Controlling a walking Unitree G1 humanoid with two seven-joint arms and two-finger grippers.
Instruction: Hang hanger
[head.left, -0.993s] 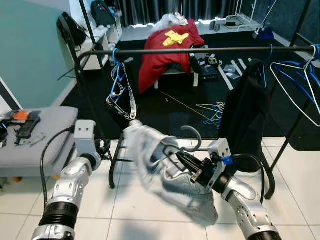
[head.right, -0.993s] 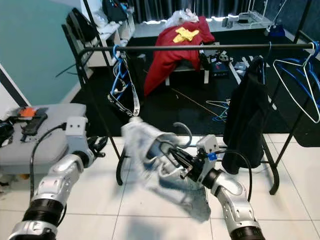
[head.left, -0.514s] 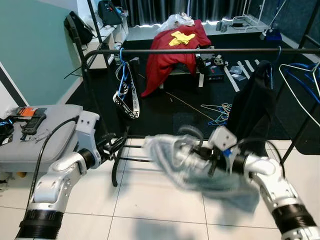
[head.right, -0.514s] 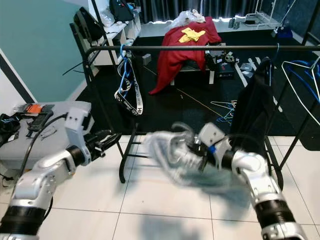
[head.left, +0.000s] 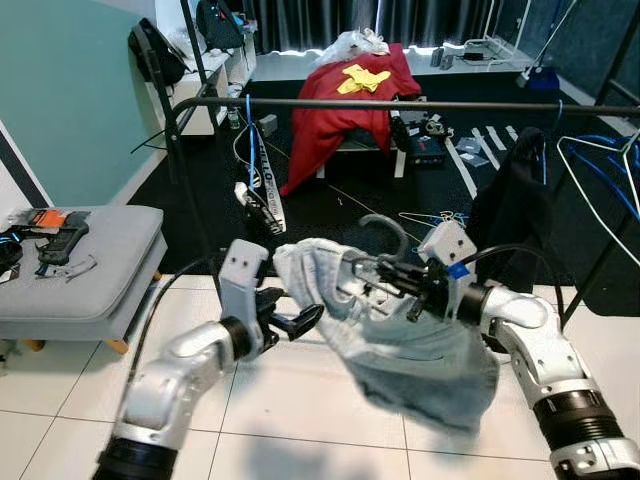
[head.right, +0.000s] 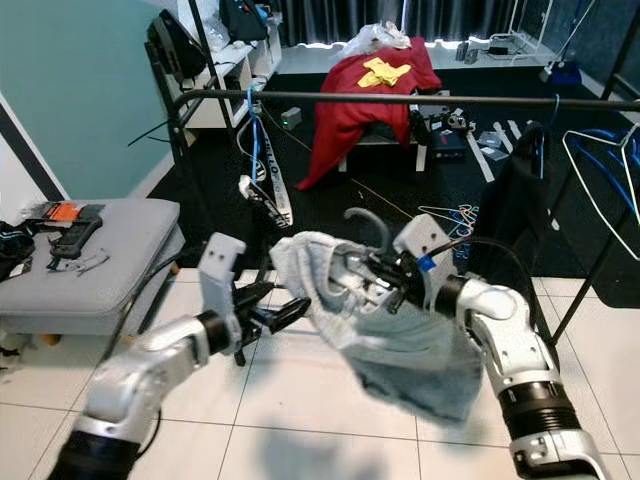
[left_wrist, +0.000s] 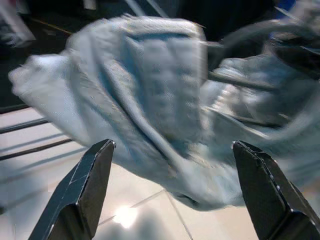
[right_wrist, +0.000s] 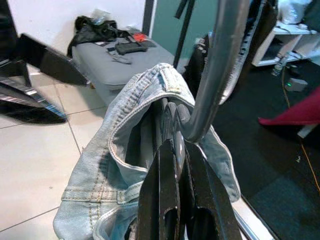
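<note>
— Since a second ago the left hand (head.left: 300, 322) has swung in from beside the grey bench (head.left: 90, 262) and now sits just short of the garment, and the right arm has lifted the bundle higher. See it?

— Yes. That left hand is spread wide; in its wrist view the two fingers (left_wrist: 82, 192) stand well apart with the pale denim between them, not touching it.

— And the right hand (right_wrist: 180, 165)?

— Clenched on the hanger (head.left: 385, 232), low on the stem just under the grey hook. The wrist view shows the fingers pinched together around the metal, with the waistband of the jeans (head.left: 420, 350) bunched against them. I'd guess it grips there so the hook stays free to go over a bar.

— So where's the hanger relative to the rail?

— Out in front of the robot, over the white tiles, below the black rail (head.left: 400, 102) and on the near side of it. Nothing is hooked yet.

— Why the left hand, then?

— Probably to steady the swinging cloth; the denim looks blurred, so I can't be sure how it hangs.

— Anything the head view adds?

— The whole rack: a dark garment (head.left: 510, 205) and white wire hangers (head.left: 600, 165) to the right, blue straps (head.left: 250, 150) to the left, and a bare stretch of rail between.
</note>
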